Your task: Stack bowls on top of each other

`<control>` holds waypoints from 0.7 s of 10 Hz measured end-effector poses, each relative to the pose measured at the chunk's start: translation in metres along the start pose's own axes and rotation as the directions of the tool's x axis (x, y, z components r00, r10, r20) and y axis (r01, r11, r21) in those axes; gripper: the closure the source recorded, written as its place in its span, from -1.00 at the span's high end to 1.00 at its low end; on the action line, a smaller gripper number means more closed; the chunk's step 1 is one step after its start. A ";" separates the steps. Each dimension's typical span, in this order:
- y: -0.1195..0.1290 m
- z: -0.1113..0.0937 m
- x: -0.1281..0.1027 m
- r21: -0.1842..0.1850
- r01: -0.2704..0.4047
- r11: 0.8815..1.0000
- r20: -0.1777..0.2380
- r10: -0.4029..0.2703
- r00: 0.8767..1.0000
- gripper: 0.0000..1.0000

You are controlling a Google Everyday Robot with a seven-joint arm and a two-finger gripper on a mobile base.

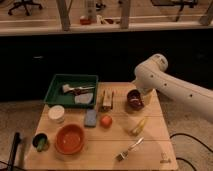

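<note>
The small dark maroon bowl (134,100) stands near the back right of the wooden table (150,145). The wider orange-red bowl (69,138) stands at the front left, well apart from it. My white arm reaches in from the right and bends down over the maroon bowl. My gripper (140,96) is well above the bowl's right side, mostly hidden by the arm's wrist.
A green tray (60,97) with utensils sits at the back left. A white round container (56,113), a dark green cup (40,142), a blue sponge (90,118), a wooden block (107,99), an orange fruit (105,121), a banana (138,126) and a fork (129,149) lie around the bowls.
</note>
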 end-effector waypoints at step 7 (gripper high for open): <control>0.058 0.054 0.023 -0.032 0.020 0.999 0.131 -0.015 0.991 0.60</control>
